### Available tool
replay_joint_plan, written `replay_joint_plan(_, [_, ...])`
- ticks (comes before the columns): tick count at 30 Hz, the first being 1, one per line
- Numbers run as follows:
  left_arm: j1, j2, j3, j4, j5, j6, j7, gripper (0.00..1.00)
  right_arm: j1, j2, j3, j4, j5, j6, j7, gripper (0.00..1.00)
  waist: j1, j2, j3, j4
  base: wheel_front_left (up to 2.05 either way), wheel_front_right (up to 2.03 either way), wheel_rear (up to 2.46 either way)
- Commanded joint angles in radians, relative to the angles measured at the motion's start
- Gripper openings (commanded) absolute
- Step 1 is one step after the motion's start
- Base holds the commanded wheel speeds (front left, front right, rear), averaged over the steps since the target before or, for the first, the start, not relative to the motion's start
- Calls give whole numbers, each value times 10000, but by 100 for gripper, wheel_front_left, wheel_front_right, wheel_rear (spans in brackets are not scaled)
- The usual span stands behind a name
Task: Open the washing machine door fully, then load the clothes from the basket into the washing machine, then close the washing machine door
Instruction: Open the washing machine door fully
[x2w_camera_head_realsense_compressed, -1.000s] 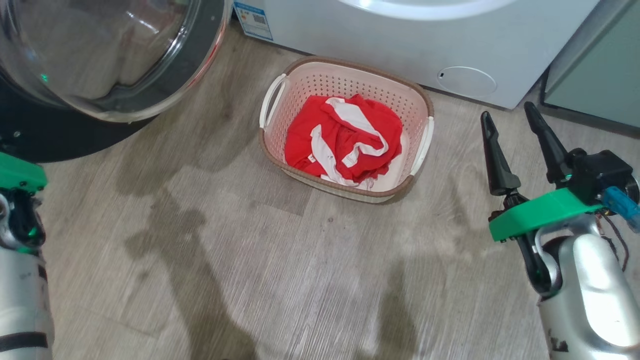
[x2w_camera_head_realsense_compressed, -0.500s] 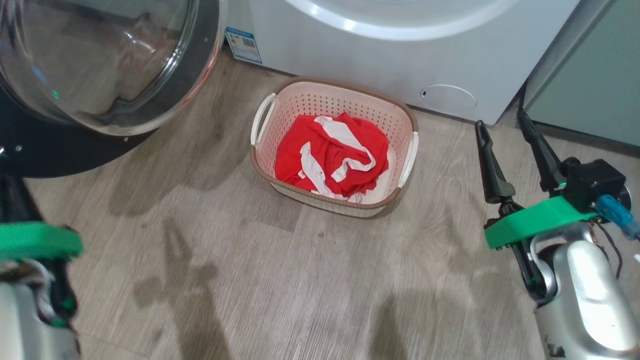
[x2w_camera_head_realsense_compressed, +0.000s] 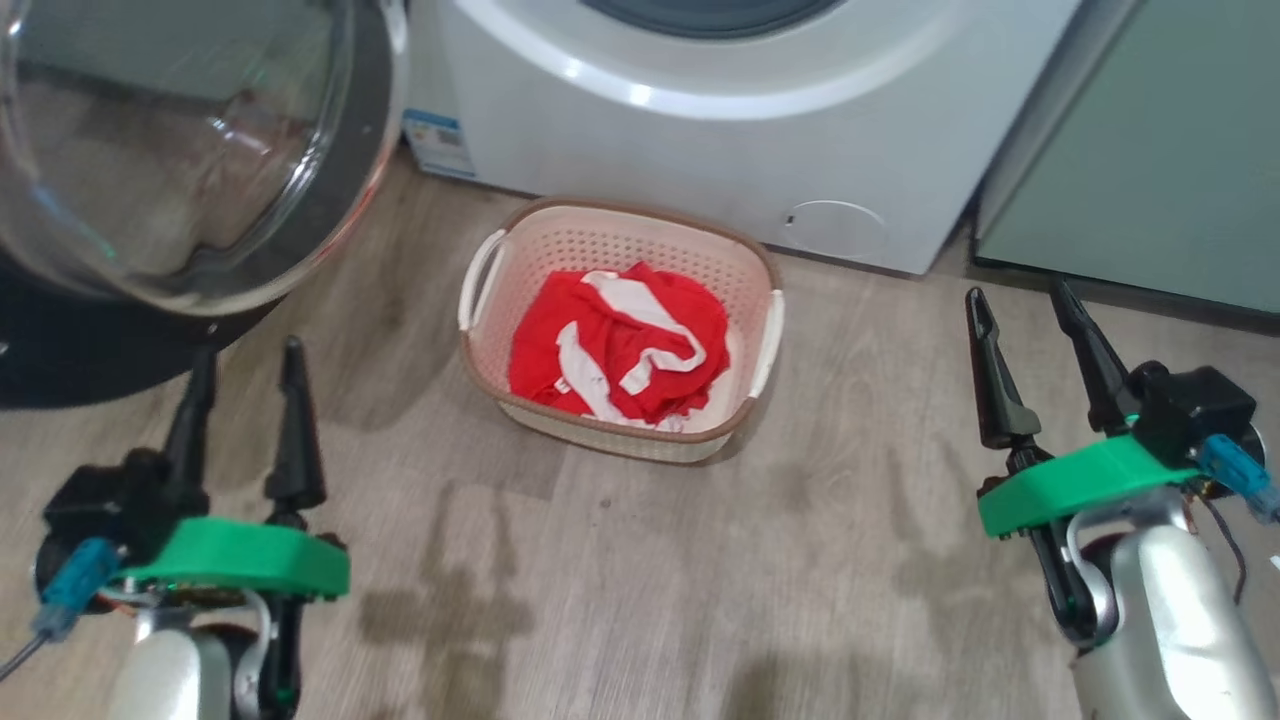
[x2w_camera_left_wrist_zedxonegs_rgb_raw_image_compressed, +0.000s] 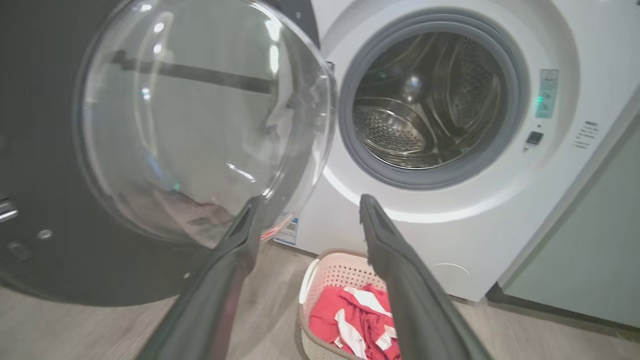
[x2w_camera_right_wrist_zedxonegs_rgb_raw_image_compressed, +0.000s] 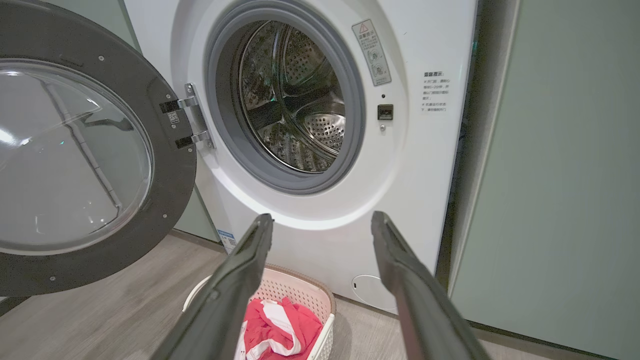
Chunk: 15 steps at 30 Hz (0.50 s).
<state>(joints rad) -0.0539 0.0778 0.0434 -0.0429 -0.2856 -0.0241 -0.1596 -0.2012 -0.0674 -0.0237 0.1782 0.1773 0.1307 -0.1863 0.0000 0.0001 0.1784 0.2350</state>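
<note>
Grey plank floor (x2w_camera_head_realsense_compressed: 640, 600): cream perforated plastic basket (x2w_camera_head_realsense_compressed: 600, 245), red-white clothes (x2w_camera_head_realsense_compressed: 620, 355), before white front-loading washing machine (x2w_camera_head_realsense_compressed: 650, 150), black-rimmed glass door (x2w_camera_head_realsense_compressed: 170, 150) wide for loading; left pincer (x2w_camera_head_realsense_compressed: 248, 348), right pincer (x2w_camera_head_realsense_compressed: 1018, 290) apart, empty.

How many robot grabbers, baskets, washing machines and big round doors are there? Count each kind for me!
Grippers: 2, the left gripper and the right gripper, both open
Baskets: 1, the basket holding red and white clothes
Washing machines: 1, the washing machine
Round doors: 1, the washing machine door, swung open
Total: 5
</note>
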Motion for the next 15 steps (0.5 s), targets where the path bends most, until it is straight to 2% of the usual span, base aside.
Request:
replay_joint_plan(1, [-165, 121, 180, -410, 134, -40, 54, 100, 11, 74, 213, -316, 30, 0, -68, 100, 0, -1, -185, -337, 0, 0, 0])
replay_joint_plan(8, [-298, 177, -349, -108, 334, -228, 121, 100, 317, 140, 168, -242, 49, 0, -20, 100, 0, -1, -618, -1185, 0, 0, 0])
replay_joint_plan(15, [-264, 239, -714, 201, 668, -195, 23, 100, 657, 163, 165, -381, 50, 0, 69, 100, 0, -1, -951, -1897, 0, 0, 0])
